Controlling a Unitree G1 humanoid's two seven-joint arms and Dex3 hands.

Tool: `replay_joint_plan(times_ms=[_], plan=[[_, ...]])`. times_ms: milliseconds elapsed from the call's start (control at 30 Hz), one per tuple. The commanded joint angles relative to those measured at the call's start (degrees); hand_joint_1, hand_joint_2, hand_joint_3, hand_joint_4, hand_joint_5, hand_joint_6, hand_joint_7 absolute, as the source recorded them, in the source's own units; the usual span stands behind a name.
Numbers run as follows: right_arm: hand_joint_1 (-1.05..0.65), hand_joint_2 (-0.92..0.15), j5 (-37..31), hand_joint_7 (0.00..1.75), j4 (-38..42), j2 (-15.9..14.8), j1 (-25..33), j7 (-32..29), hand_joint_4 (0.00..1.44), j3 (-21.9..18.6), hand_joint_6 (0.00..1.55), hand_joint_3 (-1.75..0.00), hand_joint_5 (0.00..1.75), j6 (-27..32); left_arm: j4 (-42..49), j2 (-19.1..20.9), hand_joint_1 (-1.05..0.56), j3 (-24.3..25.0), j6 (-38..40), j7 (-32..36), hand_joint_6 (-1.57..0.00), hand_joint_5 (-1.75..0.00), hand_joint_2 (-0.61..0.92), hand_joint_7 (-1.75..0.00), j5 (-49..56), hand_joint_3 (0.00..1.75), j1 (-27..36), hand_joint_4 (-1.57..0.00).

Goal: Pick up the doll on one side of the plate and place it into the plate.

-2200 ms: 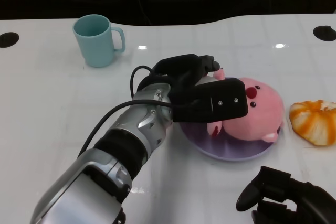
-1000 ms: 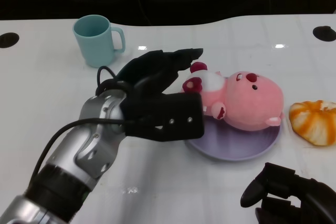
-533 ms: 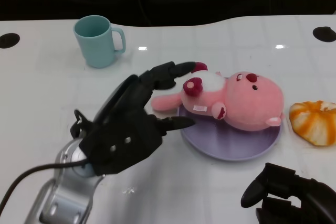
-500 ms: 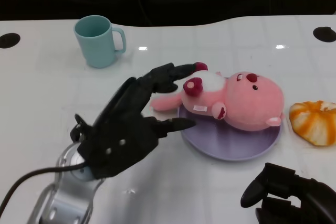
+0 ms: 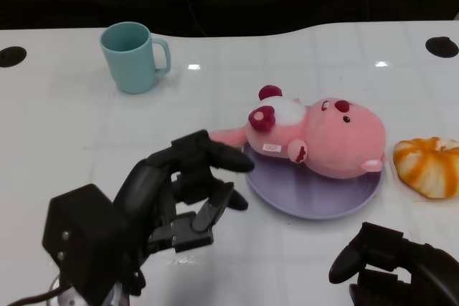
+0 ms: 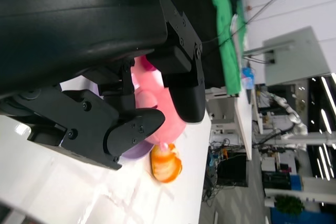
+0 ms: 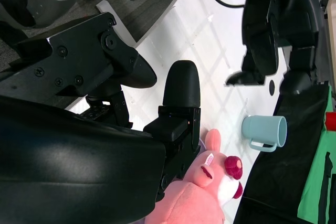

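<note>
Left hand (image 5: 154, 209) withdrawn, white table (image 5: 64, 134)

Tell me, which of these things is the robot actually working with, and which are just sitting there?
In the job:
doll, lying in the plate
plate
left hand, empty, beside the plate

Just lying about:
cup, at the far left of the table
orange, right of the plate
right hand, idle near the table's front edge

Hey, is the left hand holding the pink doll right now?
No: in the head view the left hand is off the pink doll, which lies on the purple plate with nothing gripping it.
</note>
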Motion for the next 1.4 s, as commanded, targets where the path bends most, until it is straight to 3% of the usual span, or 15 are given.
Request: replay_joint_plan(times_ms=[33,167,400,500,667,900,1400], plan=[[-0.11,-0.63,0.60,1.43,-0.47,-0.43,-0.04,0.01,0.65,-0.36,0.50,-1.10,1.75,0.31,-4.42,-0.62,-0.02,0.88,5.39,1.74,-0.87,-1.39,0.37,-1.11,-2.47,1.48,2.48,-0.90],[-0.12,-0.63,0.57,1.43,-0.04,-0.62,-0.37,0.21,0.66,-0.46,0.50,-1.10,1.75,0.03,-9.20,-1.60,-0.02,1.32,10.99,2.65,-0.92,-1.56,0.38,-1.25,-6.82,1.56,7.51,-0.95],[-0.12,-0.63,0.55,1.43,0.04,-0.68,-0.60,0.37,0.67,-0.60,0.51,-1.10,1.75,0.06,-12.36,-1.51,-0.02,1.91,15.12,3.90,-0.92,-1.64,0.42,-1.35,-8.67,1.49,10.65,-0.92],[-0.12,-0.62,0.79,1.43,-0.28,-0.52,-0.54,0.20,0.66,-0.76,0.51,-1.09,1.75,0.52,-14.23,-1.18,-0.05,2.24,17.96,5.40,-0.85,-1.74,0.39,-1.57,-8.61,1.54,12.47,-0.90],[-0.11,-0.63,1.20,1.43,-0.38,-0.79,-0.52,0.30,0.66,-1.24,0.51,-1.09,1.75,0.76,-16.61,-0.99,-0.06,3.67,22.41,6.68,-0.79,-1.75,0.41,-1.73,-10.33,1.52,13.79,-0.93],[-0.11,-0.63,1.13,1.42,0.41,-1.15,-0.81,0.74,0.67,-1.73,0.50,-1.09,1.75,0.06,-16.82,0.04,-0.09,4.56,26.21,6.86,-0.77,-1.75,0.39,-1.75,-11.15,1.49,12.71,-0.92],[-0.09,-0.63,0.43,1.43,1.29,-1.20,-1.57,0.46,0.66,-1.51,0.49,-1.09,1.75,-0.52,-13.39,0.88,-0.07,5.81,25.76,5.68,-0.78,-1.75,0.39,-1.73,-12.09,1.50,10.30,-0.92]])
